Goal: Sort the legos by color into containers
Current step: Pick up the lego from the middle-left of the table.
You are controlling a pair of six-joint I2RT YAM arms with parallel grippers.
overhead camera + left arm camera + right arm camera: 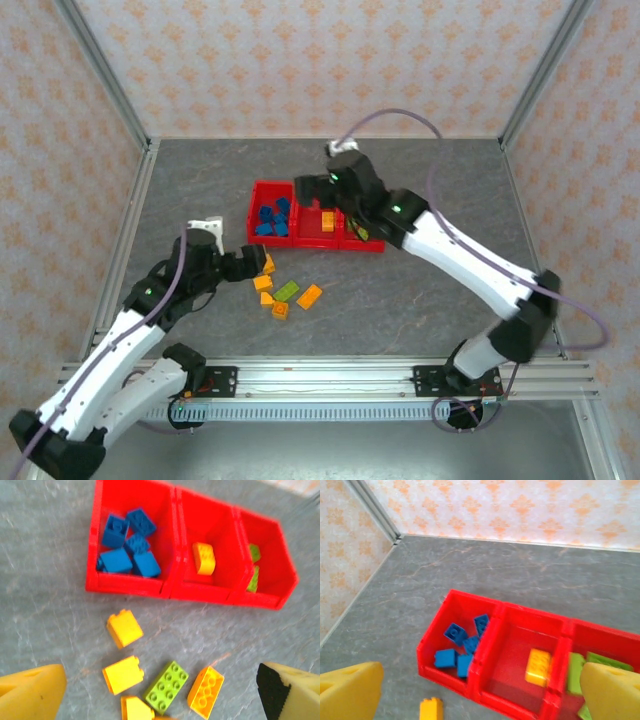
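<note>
Jaws wide open both sides, nothing held. R gripper (pixel 308 187) hovers over red containers (pixel 256 212), arm reaching fwd; L gripper (pixel 252 264) also up, over by loose legos (pixel 287 292) on table (pixel 420 300); sorted ones sit in containers

Left arm (pixel 130 330): up from the lower left corner of the overhead view, elbow bent, wrist pointing in toward centre frame.
Left gripper (pixel 252 264): wide open, nothing between the jaws!
Left fingers (pixel 30 695): yellow, in the bottom corners of the wrist view.
Right arm (pixel 470 260): a long reach from lower right to upper centre.
Right gripper (pixel 316 192): spread wide, empty.
Right fingers (pixel 610 690): yellow, in the bottom corners too.
</note>
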